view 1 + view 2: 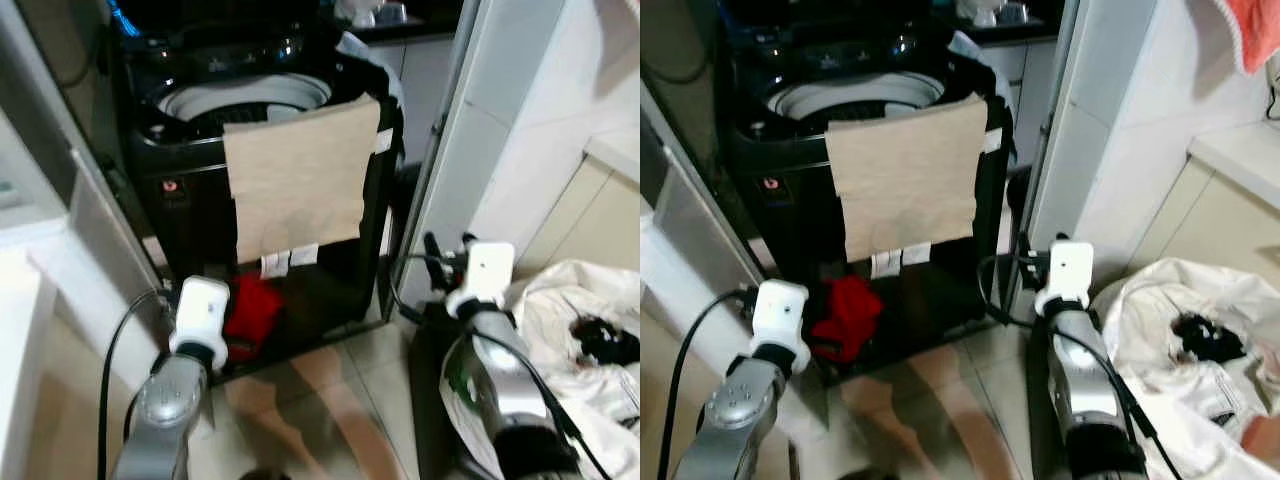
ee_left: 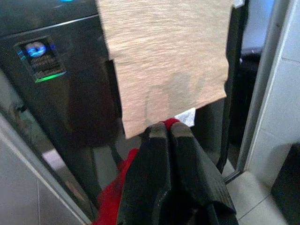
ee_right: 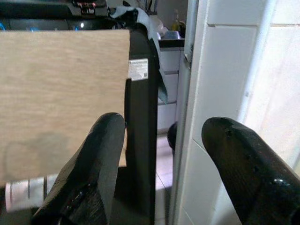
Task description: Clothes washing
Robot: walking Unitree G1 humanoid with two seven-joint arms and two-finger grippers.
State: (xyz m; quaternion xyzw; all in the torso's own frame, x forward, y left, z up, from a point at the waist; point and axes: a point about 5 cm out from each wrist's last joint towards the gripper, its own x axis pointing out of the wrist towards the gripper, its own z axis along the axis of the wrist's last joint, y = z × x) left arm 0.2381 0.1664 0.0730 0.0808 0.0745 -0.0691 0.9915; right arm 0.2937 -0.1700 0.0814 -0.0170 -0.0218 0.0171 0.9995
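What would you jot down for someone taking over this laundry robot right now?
Left gripper: shut on the red garment, low in front of the black top-load washing machine.
Right gripper: open, holding nothing, beside the machine's right edge.
Done: lid is up, drum exposed; a beige cloth hangs over the front rim.
Left: lift the red garment into the drum; more laundry sits in the white bag on the right.

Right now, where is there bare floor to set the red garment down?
Bare tiled floor lies between the two arms, before the black top-loading washing machine. To the right it is crowded: the white laundry bag. Left gripper is shut on the red garment.
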